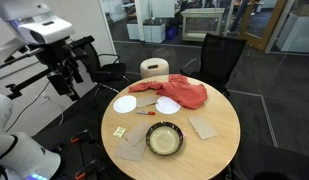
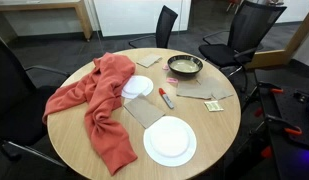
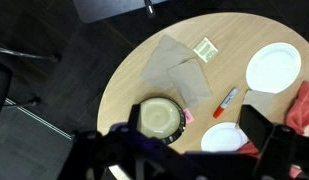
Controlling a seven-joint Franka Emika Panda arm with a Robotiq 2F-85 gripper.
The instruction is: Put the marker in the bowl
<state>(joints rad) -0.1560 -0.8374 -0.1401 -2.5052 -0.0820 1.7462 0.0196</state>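
Note:
The marker has a red cap and a pale body. It lies on the round wooden table between two white plates, a little short of the bowl; it also shows in the other exterior view and the wrist view. The dark bowl with a pale inside stands near the table edge, also in an exterior view and the wrist view. My gripper hangs high, off to the side of the table, far from both. In the wrist view its fingers are spread, open and empty.
A red cloth is draped over part of the table. There are two white plates, brown paper squares, a green packet and two pink ones. Black office chairs stand around the table.

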